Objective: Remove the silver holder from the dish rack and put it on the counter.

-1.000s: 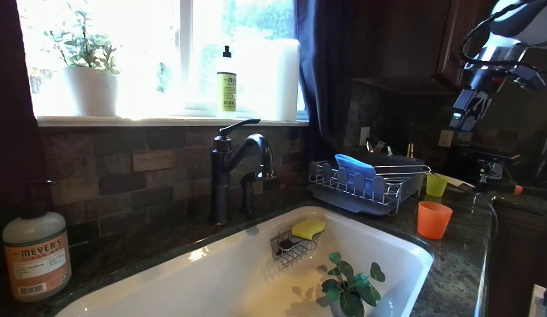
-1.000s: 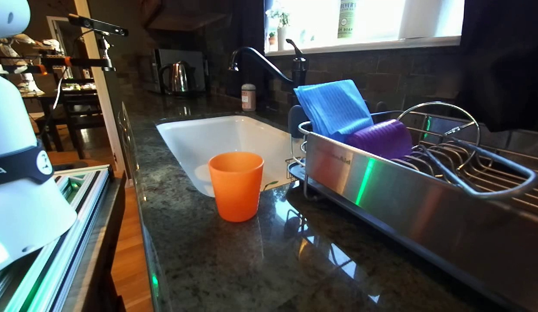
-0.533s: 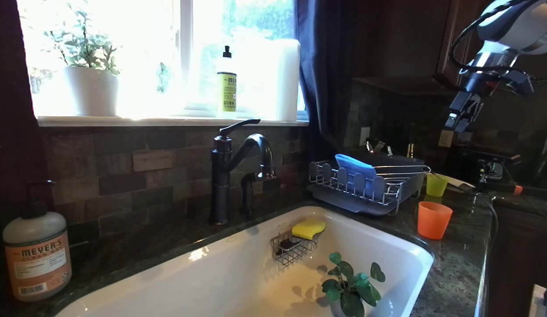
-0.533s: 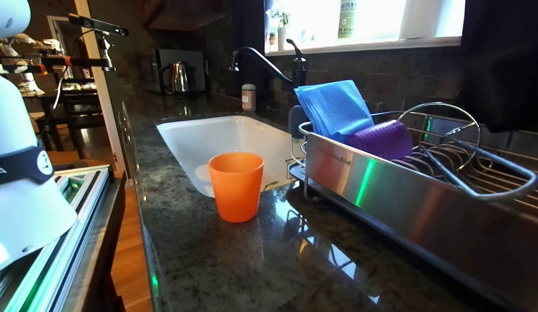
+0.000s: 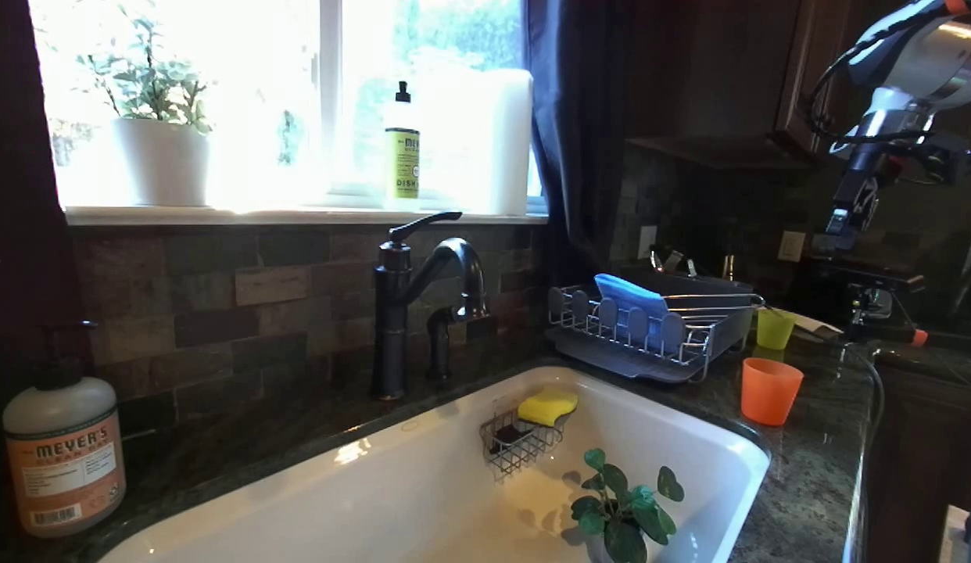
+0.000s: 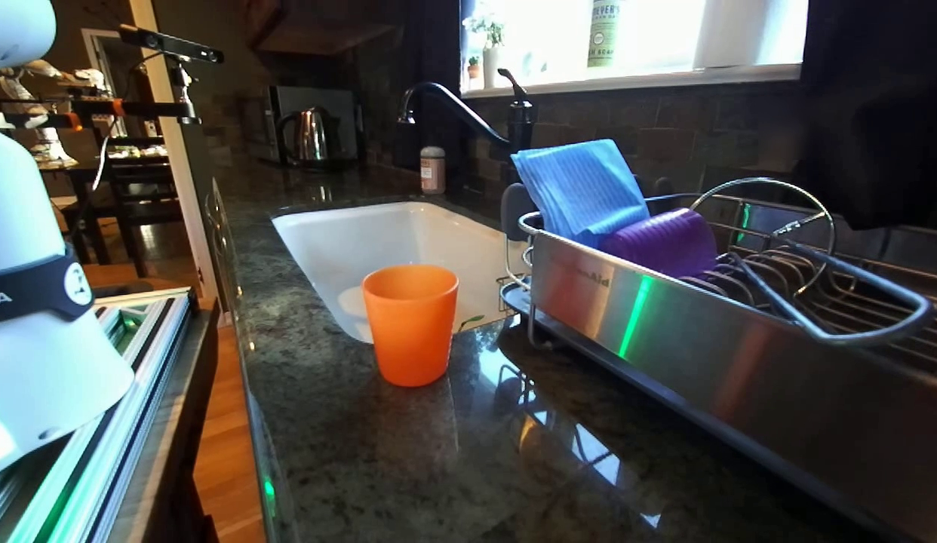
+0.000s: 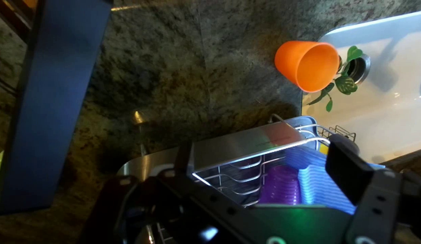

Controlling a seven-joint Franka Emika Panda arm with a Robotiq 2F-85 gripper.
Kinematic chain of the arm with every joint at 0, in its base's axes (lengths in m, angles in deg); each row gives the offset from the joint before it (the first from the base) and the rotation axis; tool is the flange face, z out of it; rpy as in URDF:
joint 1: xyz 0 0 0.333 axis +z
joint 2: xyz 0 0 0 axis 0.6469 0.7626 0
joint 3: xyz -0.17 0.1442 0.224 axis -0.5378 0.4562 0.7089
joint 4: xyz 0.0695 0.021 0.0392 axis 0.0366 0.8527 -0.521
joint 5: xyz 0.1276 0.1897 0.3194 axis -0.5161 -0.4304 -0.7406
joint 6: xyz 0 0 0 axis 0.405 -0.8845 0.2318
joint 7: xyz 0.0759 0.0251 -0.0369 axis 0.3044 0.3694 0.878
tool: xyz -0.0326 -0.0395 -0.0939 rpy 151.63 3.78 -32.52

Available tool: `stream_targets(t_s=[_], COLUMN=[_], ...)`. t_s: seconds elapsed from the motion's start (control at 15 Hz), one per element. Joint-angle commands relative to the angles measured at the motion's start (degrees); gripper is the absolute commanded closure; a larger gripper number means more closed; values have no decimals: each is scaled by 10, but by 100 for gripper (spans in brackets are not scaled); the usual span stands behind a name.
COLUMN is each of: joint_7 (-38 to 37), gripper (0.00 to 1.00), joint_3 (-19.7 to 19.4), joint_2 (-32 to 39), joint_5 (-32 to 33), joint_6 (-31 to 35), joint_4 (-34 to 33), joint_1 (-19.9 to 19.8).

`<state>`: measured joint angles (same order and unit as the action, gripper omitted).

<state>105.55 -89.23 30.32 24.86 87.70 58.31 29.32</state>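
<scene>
The silver holder is a frame of silver rods with a round loop, lying tilted in the dish rack. In an exterior view its rods reach across the rack to its right edge. The gripper hangs in the air above and right of the rack. In the wrist view the gripper is open and empty, pointing down over the rack. The holder is mostly hidden there behind the gripper. The dark speckled counter also shows in the wrist view.
A blue cloth and a purple cup lie in the rack. An orange cup stands on the counter between rack and white sink. A green cup stands near the rack's right end. A faucet rises behind the sink.
In an exterior view the gripper first shifts slightly left, then moves right and a little lower, with the wrist turning. The holder, rack and cups stay in place.
</scene>
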Motion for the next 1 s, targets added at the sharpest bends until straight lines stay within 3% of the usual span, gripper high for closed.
stream_targets(t_s=[0.0, 0.4, 0.73, 0.93], joint_7=[6, 6, 104, 135], gripper=[0, 0, 0, 0], joint_3=[21, 25, 26, 36], joint_2=[7, 4, 55, 96], joint_5=[-7, -7, -23, -67], joint_6=[-3, -3, -51, -62], joint_4=[-3, -3, -59, -86], joint_1=[-21, -24, -14, -18])
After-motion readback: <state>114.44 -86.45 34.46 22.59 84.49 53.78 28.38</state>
